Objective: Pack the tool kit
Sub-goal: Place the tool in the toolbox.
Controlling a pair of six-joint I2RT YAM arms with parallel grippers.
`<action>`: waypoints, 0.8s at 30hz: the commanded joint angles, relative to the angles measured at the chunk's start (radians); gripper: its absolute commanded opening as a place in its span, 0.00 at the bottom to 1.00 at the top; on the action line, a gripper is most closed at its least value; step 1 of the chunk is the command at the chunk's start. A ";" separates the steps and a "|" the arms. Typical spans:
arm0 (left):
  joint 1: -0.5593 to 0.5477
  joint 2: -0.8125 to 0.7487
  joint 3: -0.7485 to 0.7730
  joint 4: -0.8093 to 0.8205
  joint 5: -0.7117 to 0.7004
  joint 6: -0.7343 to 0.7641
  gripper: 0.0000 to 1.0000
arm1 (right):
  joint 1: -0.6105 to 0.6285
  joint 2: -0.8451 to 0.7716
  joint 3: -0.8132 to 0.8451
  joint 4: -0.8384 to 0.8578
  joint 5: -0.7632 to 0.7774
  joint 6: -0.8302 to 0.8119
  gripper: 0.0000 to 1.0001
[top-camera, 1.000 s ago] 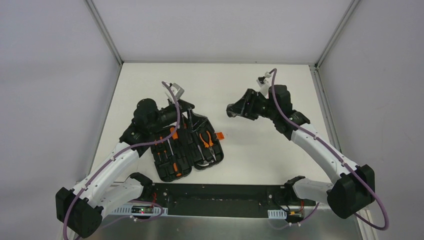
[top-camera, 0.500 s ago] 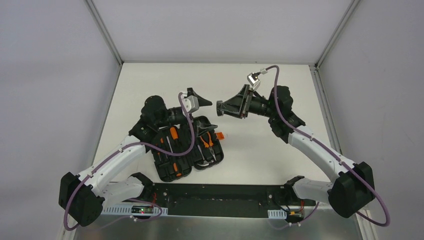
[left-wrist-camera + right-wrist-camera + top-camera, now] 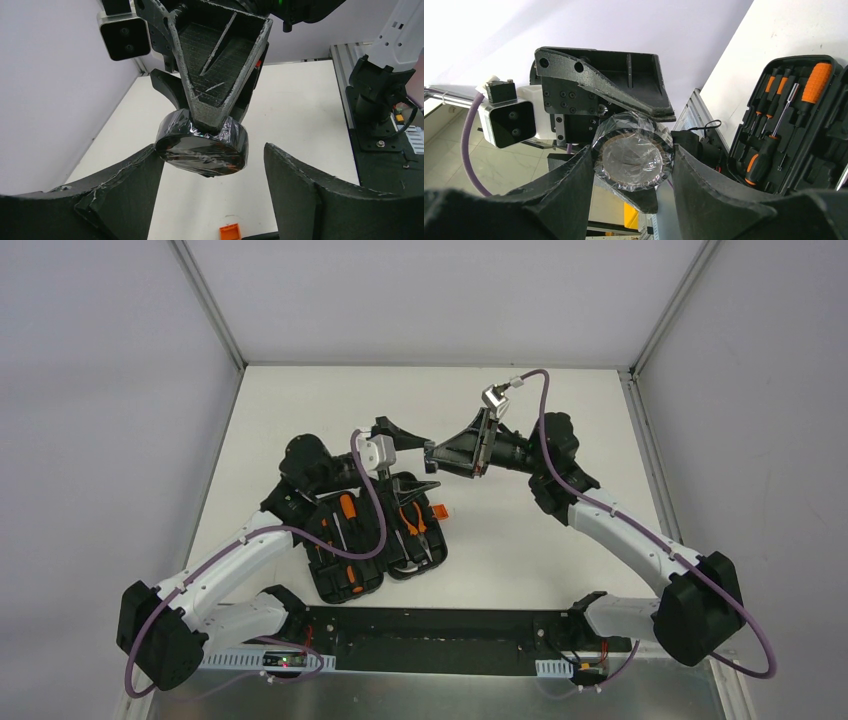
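Note:
The tool kit's black case (image 3: 372,552) lies open on the table, with orange-handled screwdrivers (image 3: 345,512) and pliers (image 3: 412,521) in its slots. My right gripper (image 3: 432,454) is shut on a black tape roll wrapped in clear film (image 3: 633,152), held in the air above the case's far edge. My left gripper (image 3: 418,456) faces it, open. Its two fingers straddle the roll (image 3: 202,148): the left finger (image 3: 127,187) is at the roll's edge, the right finger (image 3: 295,187) stands apart from it.
The case's small orange latch (image 3: 229,232) sticks out on the white table (image 3: 540,530) below the roll. Grey walls close in the table's sides and back. The black base rail (image 3: 440,625) runs along the near edge.
The right gripper swung left with the roll towards the left arm. The left gripper rose off the case, turned to face it, came around the roll, and its jaws have narrowed a little.

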 commanded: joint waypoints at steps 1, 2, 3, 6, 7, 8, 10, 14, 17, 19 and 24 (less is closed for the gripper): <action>-0.008 -0.027 0.005 0.105 0.025 0.004 0.74 | 0.009 0.000 0.013 0.081 -0.022 0.014 0.45; -0.008 -0.032 0.000 0.105 0.023 0.004 0.74 | 0.009 -0.002 0.011 0.081 -0.023 0.014 0.45; -0.008 -0.038 -0.005 0.106 0.020 0.004 0.74 | 0.010 -0.002 0.009 0.081 -0.026 0.016 0.45; -0.008 -0.057 -0.023 0.116 0.014 0.003 0.75 | 0.010 -0.006 0.006 0.083 -0.034 0.018 0.45; -0.008 -0.061 -0.026 0.117 0.012 0.004 0.75 | 0.010 -0.006 0.006 0.086 -0.040 0.020 0.45; -0.008 -0.067 -0.029 0.116 0.010 0.006 0.76 | 0.010 -0.007 0.006 0.090 -0.046 0.022 0.44; -0.008 -0.077 -0.034 0.117 0.005 0.009 0.79 | 0.010 -0.010 0.006 0.093 -0.051 0.022 0.44; -0.007 -0.091 -0.035 0.102 0.004 0.024 0.84 | 0.009 -0.014 0.004 0.094 -0.063 0.019 0.44; -0.003 -0.097 -0.035 0.092 0.006 0.032 0.85 | 0.010 -0.016 0.004 0.096 -0.073 0.019 0.44; -0.003 -0.095 -0.029 0.083 0.017 0.032 0.84 | 0.010 -0.018 0.005 0.103 -0.080 0.023 0.44; -0.002 -0.077 -0.014 0.085 0.043 0.019 0.79 | 0.010 -0.021 0.010 0.106 -0.087 0.023 0.44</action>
